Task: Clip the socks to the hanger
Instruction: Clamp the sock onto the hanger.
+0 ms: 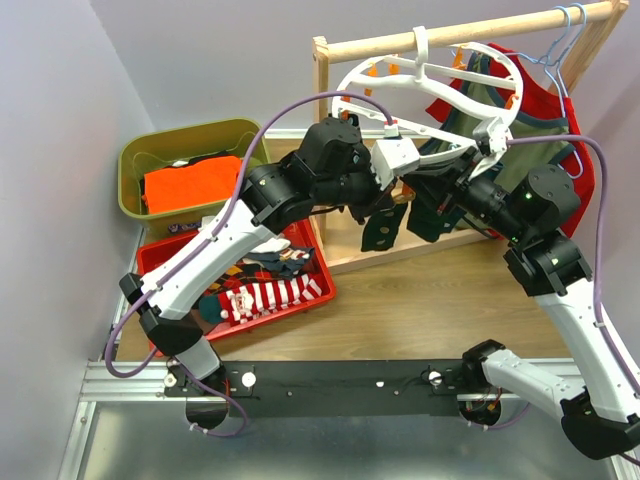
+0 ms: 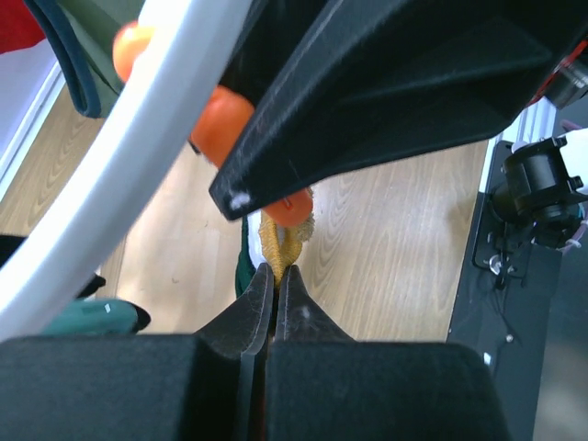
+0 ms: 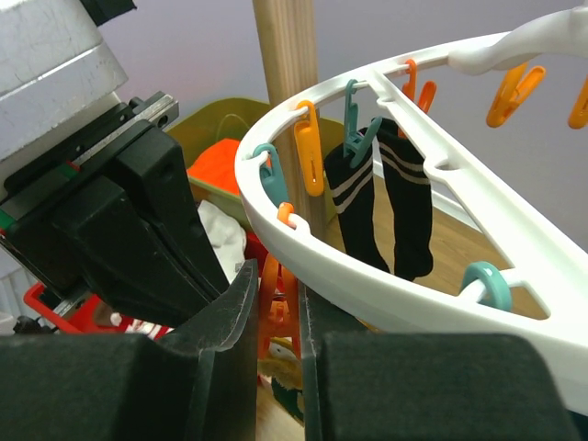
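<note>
The white ring hanger (image 1: 432,88) hangs from the wooden rail; it also shows in the right wrist view (image 3: 386,285) and the left wrist view (image 2: 119,156). My left gripper (image 2: 277,271) is shut on the mustard-yellow cuff of a dark green sock (image 2: 276,241), held up just under an orange clip (image 2: 287,208). In the top view the sock (image 1: 378,232) dangles below the left gripper (image 1: 386,203). My right gripper (image 3: 276,276) is shut on that orange clip (image 3: 280,308), the sock's cuff (image 3: 287,366) just below. A black sock with white stripes (image 3: 381,197) hangs clipped on the ring.
A red tray (image 1: 150,255) at left holds several socks, one red-and-white striped (image 1: 270,297). A green bin (image 1: 135,160) holds an orange garment. The wooden rack post (image 1: 322,120) stands close behind both grippers. Olive and red shirts (image 1: 545,115) hang at right.
</note>
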Robot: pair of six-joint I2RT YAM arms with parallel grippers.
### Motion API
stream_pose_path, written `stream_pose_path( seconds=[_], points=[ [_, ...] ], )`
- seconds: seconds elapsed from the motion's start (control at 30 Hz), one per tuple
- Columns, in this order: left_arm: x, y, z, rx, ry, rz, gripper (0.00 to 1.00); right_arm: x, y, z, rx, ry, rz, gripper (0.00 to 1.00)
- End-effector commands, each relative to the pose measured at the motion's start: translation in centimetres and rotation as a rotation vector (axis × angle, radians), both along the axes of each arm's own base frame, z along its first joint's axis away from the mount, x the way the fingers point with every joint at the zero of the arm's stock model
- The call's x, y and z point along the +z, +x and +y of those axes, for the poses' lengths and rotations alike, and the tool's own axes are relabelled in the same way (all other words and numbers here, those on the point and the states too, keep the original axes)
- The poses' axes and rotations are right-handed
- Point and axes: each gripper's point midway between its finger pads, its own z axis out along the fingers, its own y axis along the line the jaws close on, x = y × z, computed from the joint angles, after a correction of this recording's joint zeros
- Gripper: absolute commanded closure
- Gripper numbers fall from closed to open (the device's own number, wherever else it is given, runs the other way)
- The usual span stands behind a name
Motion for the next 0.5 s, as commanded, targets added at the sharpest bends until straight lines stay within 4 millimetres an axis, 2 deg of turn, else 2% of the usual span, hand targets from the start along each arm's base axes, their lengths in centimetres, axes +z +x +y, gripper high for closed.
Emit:
stream_pose_path(
  seconds=[0.0,0.47],
  points=[
    [0.3,-0.6,-0.3,-0.045,0.008,-0.014,1.00,-1.8,-1.2,1.4,0.117,-0.064,0.007,0.85],
    [2.1,-0.6,-0.2,-0.054,-0.026,-0.056,1.00,-2.2,-1.0,1.1,0.101,-0.084,-0.002,0.85]
  ],
)
